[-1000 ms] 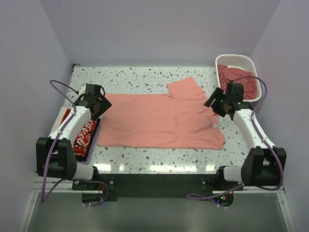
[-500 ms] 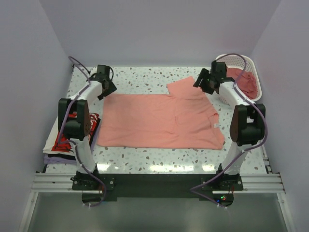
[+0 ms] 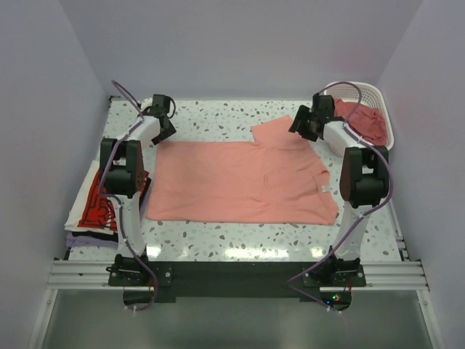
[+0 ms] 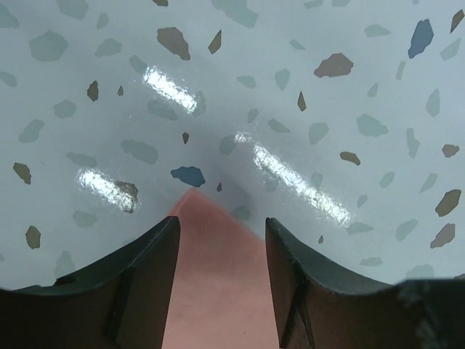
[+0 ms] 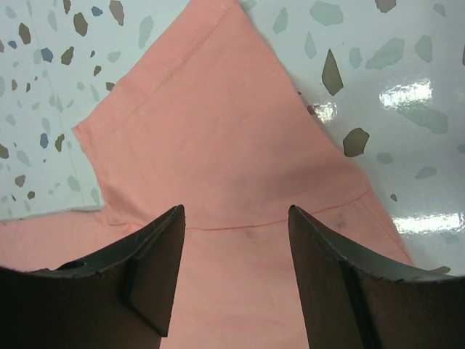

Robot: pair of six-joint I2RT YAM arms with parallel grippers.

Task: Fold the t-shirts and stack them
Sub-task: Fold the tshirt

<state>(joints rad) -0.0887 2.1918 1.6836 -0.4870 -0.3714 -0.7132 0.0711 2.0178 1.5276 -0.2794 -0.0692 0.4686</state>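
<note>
A salmon-pink t-shirt (image 3: pixel 240 182) lies spread flat in the middle of the table, one sleeve (image 3: pixel 280 132) pointing to the far side. My left gripper (image 3: pixel 164 128) is low at the shirt's far left corner. In the left wrist view it (image 4: pixel 221 233) is open, with that corner (image 4: pixel 218 291) lying between its fingers (image 4: pixel 145 269). My right gripper (image 3: pixel 304 123) hovers over the far right sleeve. Seen from the right wrist, it (image 5: pixel 236 218) is open above the sleeve seam of the shirt (image 5: pixel 218 131), and nothing is pinched.
A white slatted basket (image 3: pixel 363 91) at the far right corner holds more pink t-shirts (image 3: pixel 367 125). On the left edge lies a stack: a white t-shirt with red-and-black print (image 3: pixel 98 203) over a pale purple one (image 3: pixel 81 238). Purple walls close in on three sides.
Both arms have stretched from beside the shirt's middle out to its far edge: the left to the far left corner, the right to the far sleeve. The shirt has not moved.
</note>
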